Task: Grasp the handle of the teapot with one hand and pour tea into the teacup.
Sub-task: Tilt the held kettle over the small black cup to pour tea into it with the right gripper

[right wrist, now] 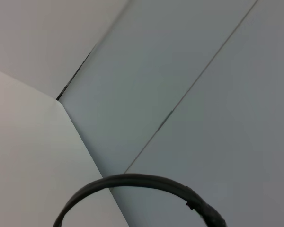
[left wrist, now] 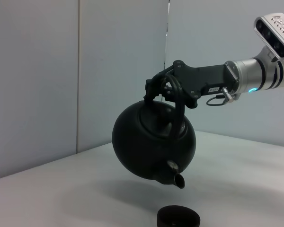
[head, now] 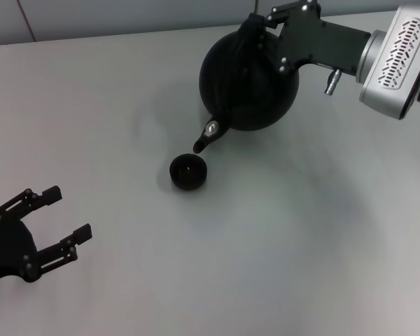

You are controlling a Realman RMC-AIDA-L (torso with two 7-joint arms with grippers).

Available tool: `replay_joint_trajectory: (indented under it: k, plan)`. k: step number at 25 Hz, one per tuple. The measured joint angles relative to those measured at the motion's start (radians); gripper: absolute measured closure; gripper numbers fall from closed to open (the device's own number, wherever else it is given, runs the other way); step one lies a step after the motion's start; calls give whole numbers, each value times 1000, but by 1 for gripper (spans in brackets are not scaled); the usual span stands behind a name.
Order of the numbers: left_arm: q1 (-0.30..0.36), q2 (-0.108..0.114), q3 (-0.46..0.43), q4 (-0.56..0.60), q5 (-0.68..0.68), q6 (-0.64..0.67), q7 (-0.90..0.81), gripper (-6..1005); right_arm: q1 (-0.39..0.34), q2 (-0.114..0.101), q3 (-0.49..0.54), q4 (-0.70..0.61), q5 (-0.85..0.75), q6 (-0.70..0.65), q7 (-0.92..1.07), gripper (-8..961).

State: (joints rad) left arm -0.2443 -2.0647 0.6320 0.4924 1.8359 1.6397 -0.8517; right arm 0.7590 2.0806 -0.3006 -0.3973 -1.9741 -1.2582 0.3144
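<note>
I've got the right gripper (left wrist: 163,87) clamped on the handle (left wrist: 176,101), teapot (head: 248,77) tipped mid-air, spout right over the teacup (head: 188,172); left gripper (head: 52,227) idles wide open, near-left.

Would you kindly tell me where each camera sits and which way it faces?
Head: above, looking down at the table; left gripper open, right gripper on the handle.
Left wrist: low, side-on to the tilted teapot over the teacup.
Right wrist: toward the walls; only the handle shows.
Head and left wrist share teapot and teacup.
</note>
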Motion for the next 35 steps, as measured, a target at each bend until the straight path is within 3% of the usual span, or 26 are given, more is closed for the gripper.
replay_joint_trajectory:
  k: [27,35]
  plan:
    - [5,-1,0,0,0,0,1,185,9,7,-39,20,15,-1,-87,875]
    - [7,1,0,0,0,4,-1,185,0,7,-40,28,25,20,83,875]
